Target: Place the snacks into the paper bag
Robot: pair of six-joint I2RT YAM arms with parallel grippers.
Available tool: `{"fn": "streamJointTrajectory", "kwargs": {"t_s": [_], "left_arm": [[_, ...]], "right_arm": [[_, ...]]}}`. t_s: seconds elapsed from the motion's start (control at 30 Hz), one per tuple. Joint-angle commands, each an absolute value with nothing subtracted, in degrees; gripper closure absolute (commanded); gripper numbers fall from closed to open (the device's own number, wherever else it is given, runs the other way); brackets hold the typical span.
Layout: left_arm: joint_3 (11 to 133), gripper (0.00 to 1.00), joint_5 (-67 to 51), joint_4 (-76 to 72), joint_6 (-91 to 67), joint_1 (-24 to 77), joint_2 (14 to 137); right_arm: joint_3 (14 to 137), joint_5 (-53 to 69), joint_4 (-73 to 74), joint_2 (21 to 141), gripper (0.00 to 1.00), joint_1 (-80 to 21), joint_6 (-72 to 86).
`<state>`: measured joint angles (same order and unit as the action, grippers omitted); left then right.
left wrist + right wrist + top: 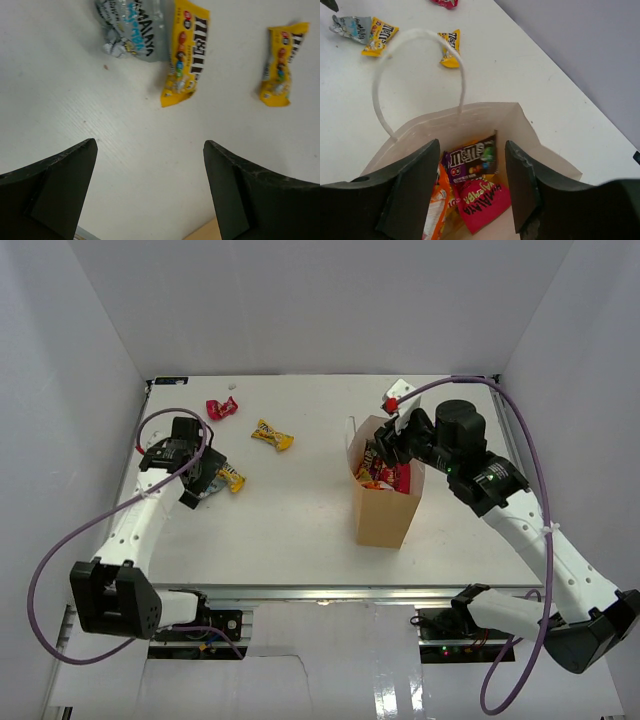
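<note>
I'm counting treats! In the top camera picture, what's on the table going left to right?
Red packet → far yellow packet → paper bag.

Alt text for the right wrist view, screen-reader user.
Looking down past the open right hand into the paper bag, which holds a purple packet, a pink-red packet and an orange packet. Beyond its white loop handle, two yellow packets and a silver packet lie on the table.

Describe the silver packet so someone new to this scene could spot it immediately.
Start at the left of the table, by the left gripper. Two packets lie side by side there; the silver packet is the crumpled one with blue lettering, beside a yellow M&M's packet.
</note>
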<state>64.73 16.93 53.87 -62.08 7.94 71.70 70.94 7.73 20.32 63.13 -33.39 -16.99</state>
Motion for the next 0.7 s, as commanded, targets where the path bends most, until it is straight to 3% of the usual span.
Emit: {"fn": "streamJointTrajectory", "kwargs": {"t_s": [0.0,0.03,0.23,0.53,0.67], "left_arm": [[62.8,0.02,15.8,56.1,-63.7,6.2,76.0],[62.7,0.02,15.9,55.6,-63.5,6.2,77.5],[68.1,0.03,12.6,48.9,-57.6,5.9,90.6],[78.4,0.10,9.7,44.9,-52.8,5.2,106.1],[79.5,0.27,9.8,44.5,-51.9,4.9,109.2]], "right_arm": [[70.5,6.2,18.1,60.7,0.38,-33.3,-19.2],[70.5,6.4,18.1,60.6,0.30,-33.2,-19.3],[74.0,13.6,20.3,60.5,0.12,-33.0,-23.1],[76.9,27.0,23.7,60.6,0.08,-31.6,-27.5],[77.4,28.3,23.4,60.8,0.07,-31.1,-27.2]]}}
